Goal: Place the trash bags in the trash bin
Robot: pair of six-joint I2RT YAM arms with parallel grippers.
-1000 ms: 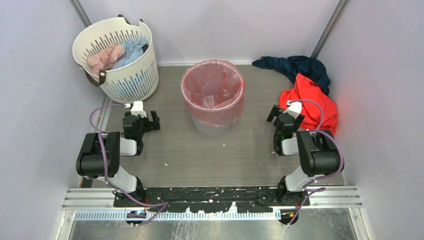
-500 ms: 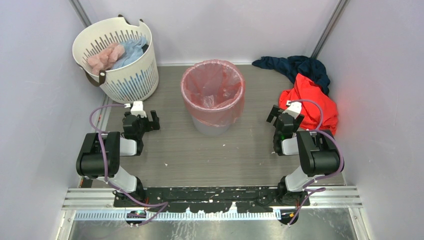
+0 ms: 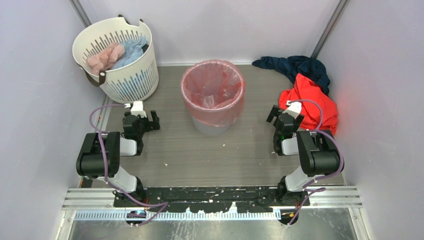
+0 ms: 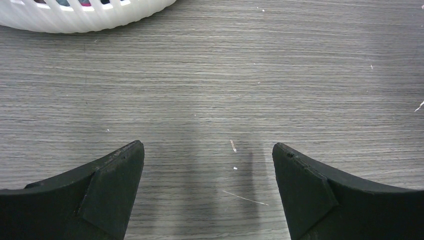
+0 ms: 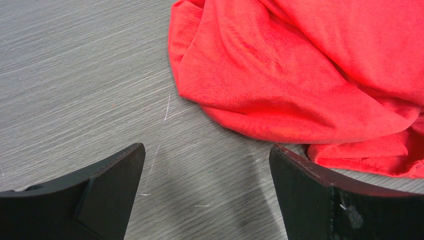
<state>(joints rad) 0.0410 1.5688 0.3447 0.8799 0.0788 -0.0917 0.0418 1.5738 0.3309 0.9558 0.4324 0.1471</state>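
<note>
Nearest the bases, both arms are folded back low over the grey wood-grain tabletop (image 3: 210, 155). The left gripper (image 4: 207, 150) has its jaws spread wide with only bare boards between them. The right gripper (image 5: 207, 148) is likewise spread and empty, pointing at the edge of a crumpled opaque red-orange cloth garment (image 5: 300, 75) that lies just beyond its fingertips without touching them.

Farther out, at the middle of the tabletop, stands the plain light grey round plastic trash bin (image 3: 212, 129). The thin translucent red-pink film trash bag (image 3: 212, 87) sits inside it as a liner. Its mouth is turned over the rim and hangs partway down the outer wall, leaving grey plastic showing below.

By that look, the placing step seems finished and the arms are parked well apart from the bin. If anything remains, it would be seating the film. That calls for a forward reach to the rim and a light pinch on crinkly plastic, without nudging the bin over.

At the far right, a dark navy cloth garment (image 3: 295, 67) lies behind the red one. At the far left stands a white slotted laundry basket (image 3: 131, 82) holding pale pink cloth (image 3: 102, 57) and light blue cloth (image 3: 131, 52).
</note>
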